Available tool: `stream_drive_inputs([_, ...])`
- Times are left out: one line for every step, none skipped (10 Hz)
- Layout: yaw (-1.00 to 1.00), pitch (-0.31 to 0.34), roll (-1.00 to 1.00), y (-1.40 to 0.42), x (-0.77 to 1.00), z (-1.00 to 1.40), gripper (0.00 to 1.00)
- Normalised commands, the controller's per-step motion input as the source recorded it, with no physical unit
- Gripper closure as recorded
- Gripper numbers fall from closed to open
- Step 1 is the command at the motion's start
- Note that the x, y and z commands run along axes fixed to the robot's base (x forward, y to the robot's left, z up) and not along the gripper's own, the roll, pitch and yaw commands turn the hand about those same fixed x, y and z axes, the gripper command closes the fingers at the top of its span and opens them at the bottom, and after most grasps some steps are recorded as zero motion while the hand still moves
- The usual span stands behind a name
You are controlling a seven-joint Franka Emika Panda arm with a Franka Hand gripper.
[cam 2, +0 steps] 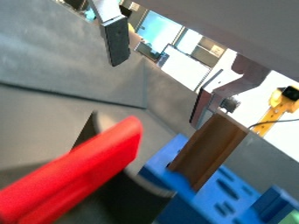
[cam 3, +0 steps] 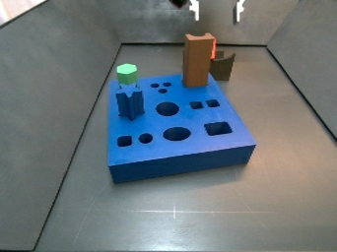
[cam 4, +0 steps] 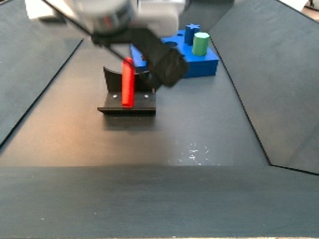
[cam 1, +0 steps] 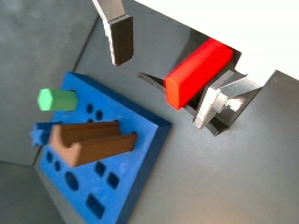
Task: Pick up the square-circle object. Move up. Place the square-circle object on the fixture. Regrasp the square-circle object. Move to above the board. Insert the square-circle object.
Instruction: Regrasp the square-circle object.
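The red square-circle object rests tilted on the fixture's darker angled piece. It also shows in a wrist view and leans on the fixture in a side view. My gripper is open, with its fingers spread wide above the red block, which lies nearer one finger and is not clamped. The brown post on the blue board hides most of the block in a side view, below the gripper. The blue board lies in front of the fixture.
A green hexagonal-topped peg and a dark blue upright peg stand on the board's left side. Grey sloped walls enclose the floor. The green peg also shows in a wrist view.
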Motion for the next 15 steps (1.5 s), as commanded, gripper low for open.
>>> stream_drive_inputs([0.02,0.048,0.01,0.01,-0.04,0.69,0.00])
stream_drive_inputs([0.01,0.054,0.01,0.01,-0.03,0.43,0.00])
stream_drive_inputs([0.00,0.056,0.01,0.01,-0.03,0.23,0.00])
stream_drive_inputs([0.00,0.066,1.00,-0.80,-0.12,0.32,0.00])
stream_drive_inputs([0.00,0.064,1.00,-0.76,-0.10,0.31,0.00])
stream_drive_inputs([0.00,0.051,1.00,-0.59,-0.11,0.19,0.00])
stream_drive_inputs([0.00,0.046,1.00,-0.48,-0.11,0.11,0.00])
stream_drive_inputs([0.00,0.041,1.00,-0.25,-0.06,0.04,0.00])
stream_drive_inputs([0.00,0.043,1.00,-0.09,-0.03,0.04,0.00])
stream_drive_inputs([0.00,0.045,1.00,-0.05,0.00,0.01,0.00])
stream_drive_inputs([0.00,0.043,1.00,-0.05,0.00,0.00,0.00])
stream_drive_inputs([0.00,0.039,1.00,-0.04,-0.02,0.01,0.00])
stream_drive_inputs([0.00,0.033,1.00,-0.03,-0.02,0.02,0.00])
stream_drive_inputs([0.00,0.028,1.00,-0.03,-0.02,0.00,0.00])
stream_drive_inputs([0.00,0.023,1.00,-0.02,-0.01,-0.01,0.00])
